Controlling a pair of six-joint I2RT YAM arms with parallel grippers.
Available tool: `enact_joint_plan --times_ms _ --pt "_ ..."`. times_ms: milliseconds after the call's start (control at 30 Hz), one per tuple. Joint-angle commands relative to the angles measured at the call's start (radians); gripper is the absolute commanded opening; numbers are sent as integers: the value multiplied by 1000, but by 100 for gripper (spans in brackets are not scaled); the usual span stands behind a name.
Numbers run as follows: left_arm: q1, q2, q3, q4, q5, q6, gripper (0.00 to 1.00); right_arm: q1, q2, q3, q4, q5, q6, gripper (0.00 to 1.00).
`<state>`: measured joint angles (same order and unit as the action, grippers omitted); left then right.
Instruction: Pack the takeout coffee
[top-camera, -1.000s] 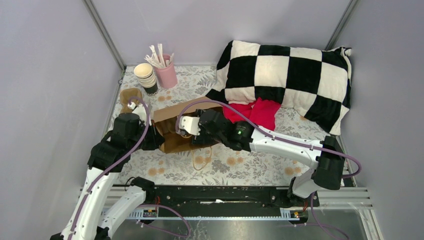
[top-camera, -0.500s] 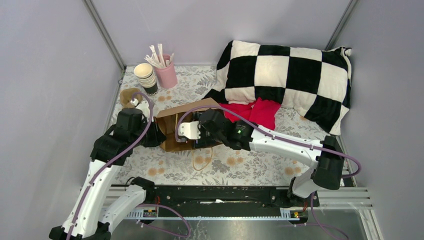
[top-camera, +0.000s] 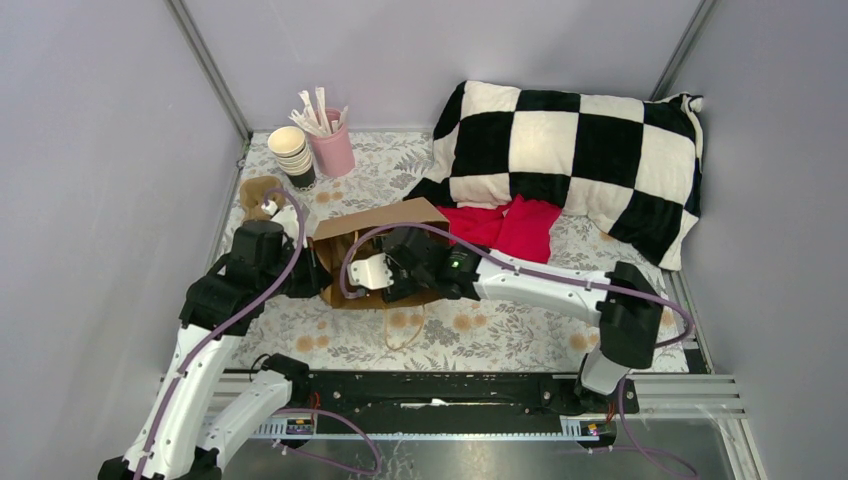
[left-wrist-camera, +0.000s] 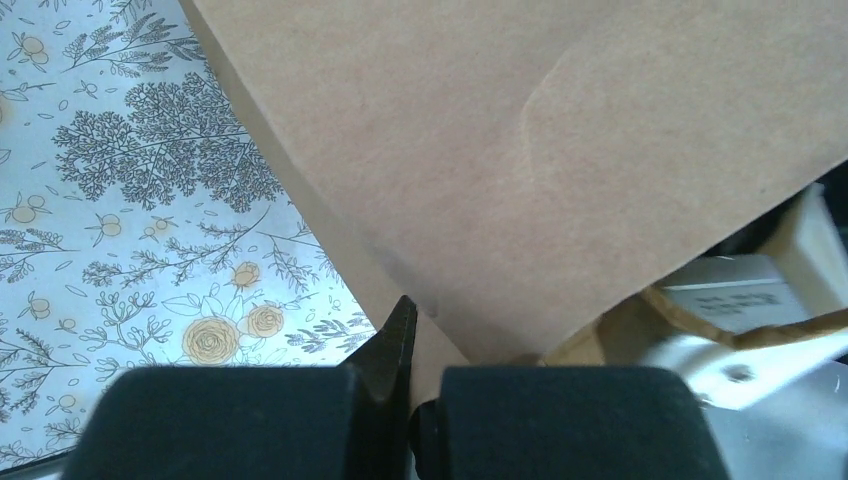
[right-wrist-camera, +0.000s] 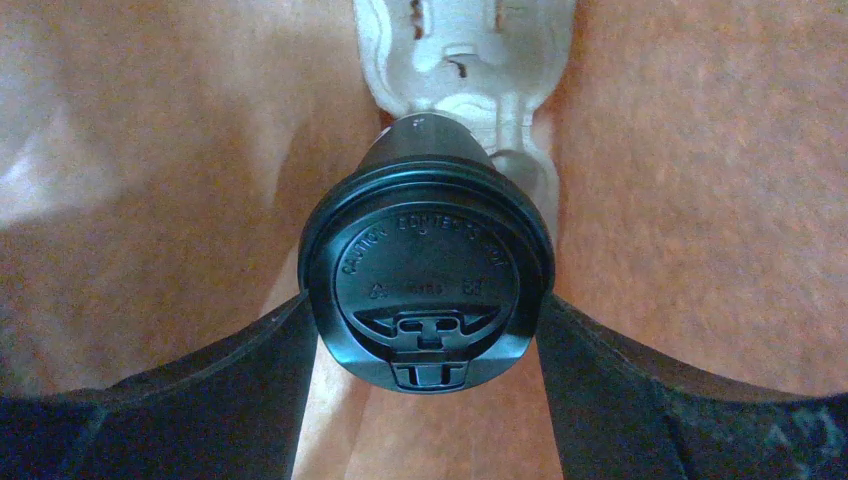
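Floral cloth (top-camera: 500, 330), lilac walls: both my claws are at work on the brown bag (top-camera: 372, 222), whose mouth is turned toward my right arm.

My left claw (left-wrist-camera: 410, 400) is clamped tight on the bag's paper edge. The sheet rises ahead of it and the cloth shows off to its left.

My right claw (right-wrist-camera: 425, 335) is deep inside the bag, with brown paper above and to both sides. Its pads press against the two flanks of the cup (right-wrist-camera: 425, 265), so the cup sits gripped between my fingers, its black lid facing back at my wrist. Straight ahead of that claw, just beyond the cup, lies a white moulded piece (right-wrist-camera: 465, 50). I cannot tell what it is, or whether the cup touches it.

By my reckoning the step in hand is the placing itself: the cup is inside the bag but not yet let go.

Next, I judge, the cup needs a settled seat at the far end. Then my right fingers should spread and draw straight back out through the mouth without snagging paper. My left claw's pinch should hold the opening wide until that arm is clear.
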<state>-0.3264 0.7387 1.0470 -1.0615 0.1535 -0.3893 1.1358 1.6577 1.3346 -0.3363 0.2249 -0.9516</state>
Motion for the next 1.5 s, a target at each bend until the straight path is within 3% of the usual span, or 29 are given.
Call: enact_joint_plan --times_ms 0,167,533,833,1467 --pt "-2 -19 -7 23 27 10 0 -6 75 53 59 30 -35 39" --pt "-2 -21 -2 23 16 17 0 -6 108 81 96 85 -18 38" --pt "-1 -24 -9 23 7 10 0 -9 -14 67 -2 154 1 40" --pt "-2 -33 -12 18 22 7 0 -24 40 64 50 224 -18 40" --pt "-22 -24 -9 24 47 36 0 -56 73 84 39 34 38 39"
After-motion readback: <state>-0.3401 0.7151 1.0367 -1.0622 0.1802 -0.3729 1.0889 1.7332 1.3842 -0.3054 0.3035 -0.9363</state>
